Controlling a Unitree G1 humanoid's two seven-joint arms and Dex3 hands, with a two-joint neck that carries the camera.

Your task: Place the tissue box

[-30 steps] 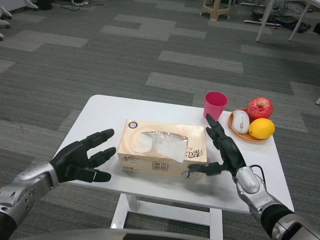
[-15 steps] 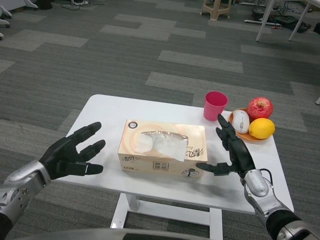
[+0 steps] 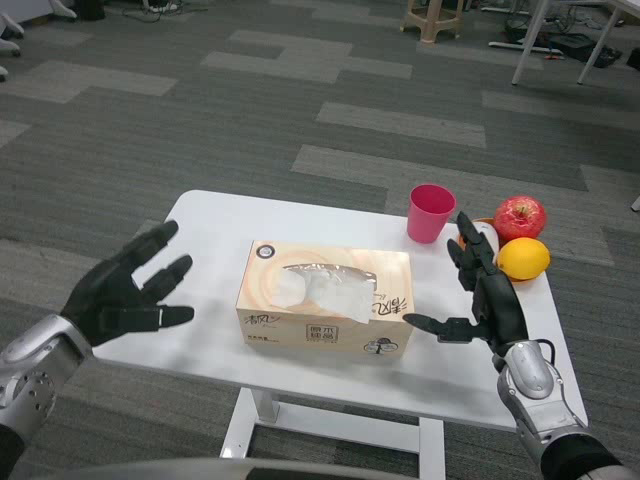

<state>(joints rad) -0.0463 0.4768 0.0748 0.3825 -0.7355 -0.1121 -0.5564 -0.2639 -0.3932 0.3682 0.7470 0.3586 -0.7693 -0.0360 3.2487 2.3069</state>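
Left hand: fingers spread, holding nothing, over the white table at its left edge (bare tabletop between it and the box).
Tissue box: flat on the table between both hands, apart from each, just short of the near edge.
Right hand: fingers spread, empty, thumb toward the box.
Beyond right hand: pink cup, apple, lemon near the right edge.
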